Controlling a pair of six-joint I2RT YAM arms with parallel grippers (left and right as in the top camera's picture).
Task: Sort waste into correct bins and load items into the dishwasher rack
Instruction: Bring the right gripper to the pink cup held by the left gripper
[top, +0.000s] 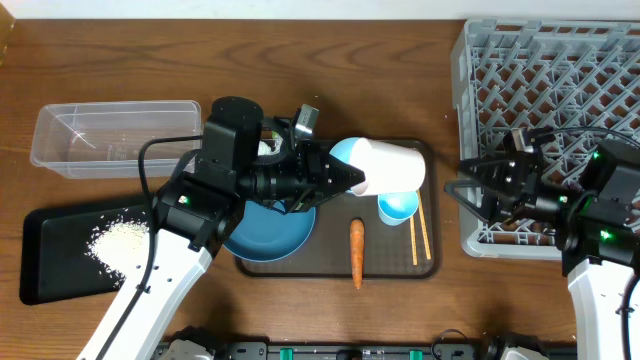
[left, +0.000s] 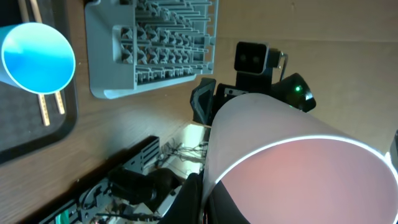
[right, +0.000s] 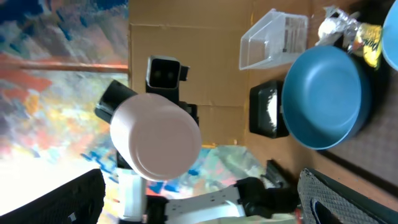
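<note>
My left gripper (top: 360, 180) is shut on the rim of a white cup (top: 392, 165) with a pink inside (left: 298, 174). It holds the cup on its side above the brown tray, base pointing right. My right gripper (top: 462, 180) stands open just right of the cup, facing its base (right: 155, 137), not touching it. The blue-inside cup (top: 398, 207) stands on the tray beside the chopsticks (top: 420, 230) and the carrot (top: 357, 252). The dark-blue bowl (top: 270, 232) lies under my left arm. The grey rack (top: 550, 90) is at the right.
The clear tub (top: 115, 135) sits at the back left. The black tray (top: 50, 270) in front of it holds rice (top: 118, 242). The snack packet (right: 367, 46) and the crumpled foil (right: 336, 25) lie behind the dark-blue bowl on the brown tray (top: 400, 268).
</note>
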